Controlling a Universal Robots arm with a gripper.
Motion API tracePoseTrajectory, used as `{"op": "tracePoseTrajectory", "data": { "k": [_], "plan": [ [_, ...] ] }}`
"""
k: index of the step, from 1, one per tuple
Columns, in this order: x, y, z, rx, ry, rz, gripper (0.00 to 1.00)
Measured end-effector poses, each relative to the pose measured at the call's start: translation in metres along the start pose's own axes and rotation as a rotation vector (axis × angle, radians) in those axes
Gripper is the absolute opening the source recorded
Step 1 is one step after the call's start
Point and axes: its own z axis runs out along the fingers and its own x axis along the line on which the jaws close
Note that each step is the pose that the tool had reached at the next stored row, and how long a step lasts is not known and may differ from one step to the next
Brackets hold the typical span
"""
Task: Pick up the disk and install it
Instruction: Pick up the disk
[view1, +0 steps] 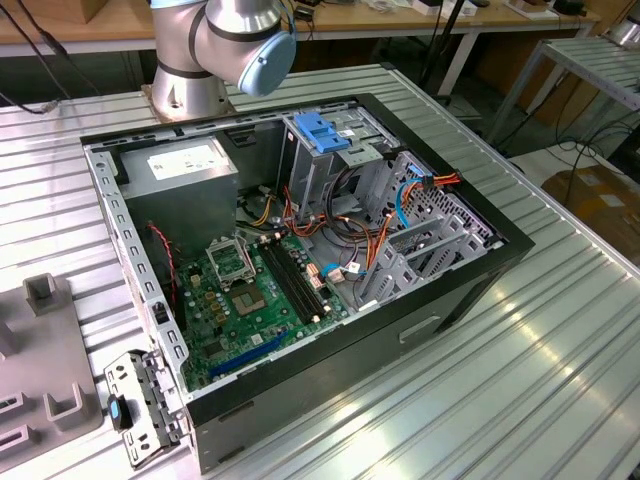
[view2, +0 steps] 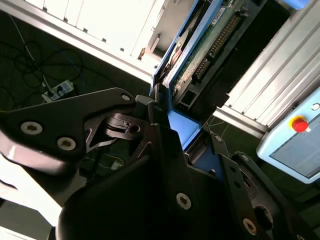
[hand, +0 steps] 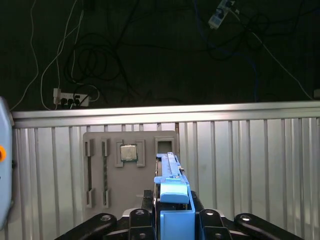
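In both wrist views my gripper (hand: 175, 222) is shut on the disk (hand: 172, 187), held high above the table. The first wrist view has the disk edge-on, its blue plastic rail standing up between the black fingers (hand: 140, 220). In the second wrist view the gripper (view2: 172, 127) clamps the disk (view2: 205, 45) at its blue end, and the green circuit-board underside and connector show beyond the fingers. The open computer case (view1: 480, 290) lies on the ribbed metal table in the exterior view, with the arm's base (view1: 215, 50) behind it.
Inside the case are a metal cage with a blue plastic top (view1: 328, 132), a grey power-supply box (view1: 185, 165), the green motherboard (view1: 250, 290) and loose cables. A grey fixture tray (hand: 130, 170) holding a chip (hand: 128, 152) lies on the table below the gripper. A bracket (view1: 140, 405) lies by the case corner.
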Motion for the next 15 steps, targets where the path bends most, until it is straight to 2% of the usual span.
{"op": "tracePoseTrajectory", "data": {
  "k": [15],
  "plan": [
    [0.0002, -0.0001, -0.0090, -0.0019, 0.0001, 0.000, 0.37]
  ]
}}
